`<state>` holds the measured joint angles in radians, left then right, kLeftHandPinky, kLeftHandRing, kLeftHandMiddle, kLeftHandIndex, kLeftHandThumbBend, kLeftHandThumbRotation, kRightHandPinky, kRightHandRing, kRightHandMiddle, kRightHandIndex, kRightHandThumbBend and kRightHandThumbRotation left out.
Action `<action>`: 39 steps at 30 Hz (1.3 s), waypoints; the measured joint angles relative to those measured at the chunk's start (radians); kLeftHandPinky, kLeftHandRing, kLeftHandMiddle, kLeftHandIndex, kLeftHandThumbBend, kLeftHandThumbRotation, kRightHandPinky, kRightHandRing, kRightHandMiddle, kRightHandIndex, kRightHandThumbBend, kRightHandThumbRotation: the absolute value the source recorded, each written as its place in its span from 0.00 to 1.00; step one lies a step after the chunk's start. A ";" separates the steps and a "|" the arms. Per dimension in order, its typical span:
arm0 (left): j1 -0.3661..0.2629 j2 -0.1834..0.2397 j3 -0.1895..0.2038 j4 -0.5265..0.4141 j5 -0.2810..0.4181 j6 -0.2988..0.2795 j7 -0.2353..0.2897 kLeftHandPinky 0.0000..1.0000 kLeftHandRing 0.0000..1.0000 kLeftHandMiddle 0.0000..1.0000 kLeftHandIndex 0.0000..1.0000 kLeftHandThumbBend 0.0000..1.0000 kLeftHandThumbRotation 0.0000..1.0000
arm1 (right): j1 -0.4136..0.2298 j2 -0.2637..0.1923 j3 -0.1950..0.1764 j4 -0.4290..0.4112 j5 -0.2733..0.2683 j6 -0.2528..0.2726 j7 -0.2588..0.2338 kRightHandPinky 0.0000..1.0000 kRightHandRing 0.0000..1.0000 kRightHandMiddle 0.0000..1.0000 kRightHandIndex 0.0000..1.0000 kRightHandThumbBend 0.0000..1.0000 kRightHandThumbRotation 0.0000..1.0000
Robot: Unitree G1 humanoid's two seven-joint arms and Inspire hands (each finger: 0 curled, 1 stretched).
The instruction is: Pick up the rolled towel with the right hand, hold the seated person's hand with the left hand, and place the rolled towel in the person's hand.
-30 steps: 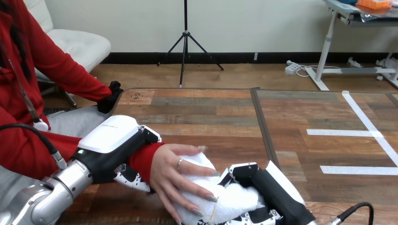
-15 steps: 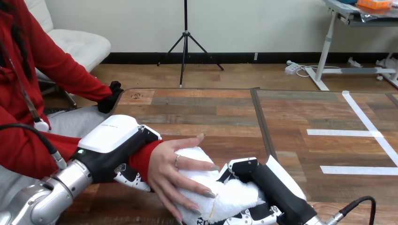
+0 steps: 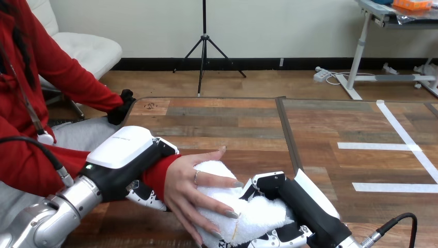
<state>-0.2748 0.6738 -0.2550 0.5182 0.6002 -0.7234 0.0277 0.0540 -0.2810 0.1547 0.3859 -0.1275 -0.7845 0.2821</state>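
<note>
The white rolled towel (image 3: 247, 214) lies low at the table's near edge. My right hand (image 3: 302, 206) is shut on its right end, thumb on top and fingers (image 3: 276, 239) curled beneath. The person's hand (image 3: 188, 194) drapes over the towel's left part, its fingers spread across the cloth. My left hand (image 3: 125, 155) sits over the person's red-sleeved wrist (image 3: 156, 173), and its fingers (image 3: 140, 195) curl under the wrist.
The wooden table (image 3: 227, 124) stretches away beyond the hands. White tape lines (image 3: 400, 147) mark its right half. The person's other hand, in a black glove (image 3: 122, 107), rests at the far left table edge.
The person's hand has slid a little further up over the towel and its thumb has lifted. My right hand has held the towel nearly still. The left hand has stayed put.
</note>
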 measured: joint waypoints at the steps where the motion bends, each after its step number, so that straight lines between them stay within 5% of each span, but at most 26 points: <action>1: 0.000 0.000 0.000 0.000 0.000 0.000 0.000 0.31 0.33 0.38 0.40 0.82 0.02 | 0.000 0.000 0.000 0.000 0.000 0.000 0.000 0.01 0.06 0.12 0.12 0.60 0.00; 21: 0.000 0.000 0.000 0.002 0.000 -0.006 0.008 0.34 0.36 0.41 0.43 0.82 0.04 | 0.000 0.000 0.000 0.000 -0.002 0.000 0.000 0.02 0.07 0.13 0.13 0.61 0.00; 24: -0.001 0.000 0.000 0.002 0.000 -0.010 0.012 0.44 0.45 0.49 0.52 0.87 0.11 | 0.000 0.001 0.009 0.000 0.022 0.000 0.011 0.27 0.34 0.38 0.38 0.80 0.09; 25: -0.001 0.000 0.000 0.002 0.001 -0.010 0.013 0.54 0.53 0.55 0.59 0.90 0.17 | 0.000 0.000 0.012 0.000 0.042 0.004 0.027 0.46 0.53 0.55 0.54 0.87 0.16; 28: -0.001 0.001 0.000 0.002 0.010 -0.011 0.023 0.64 0.60 0.62 0.66 0.94 0.22 | -0.002 -0.003 0.024 0.000 0.100 0.018 0.076 0.64 0.71 0.72 0.69 0.94 0.24; 32: -0.001 0.001 0.000 0.002 0.030 -0.013 0.044 0.76 0.70 0.70 0.75 0.98 0.30 | -0.004 -0.007 0.032 0.000 0.146 0.031 0.126 0.85 0.90 0.90 0.87 0.98 0.33; 39: -0.001 0.004 0.001 0.002 0.059 -0.012 0.069 0.86 0.80 0.79 0.83 1.00 0.40 | -0.004 -0.019 0.032 0.000 0.176 0.051 0.178 0.97 0.98 0.98 0.97 1.00 0.42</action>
<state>-0.2757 0.6782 -0.2545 0.5198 0.6589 -0.7351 0.0969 0.0499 -0.2998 0.1862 0.3856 0.0482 -0.7336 0.4602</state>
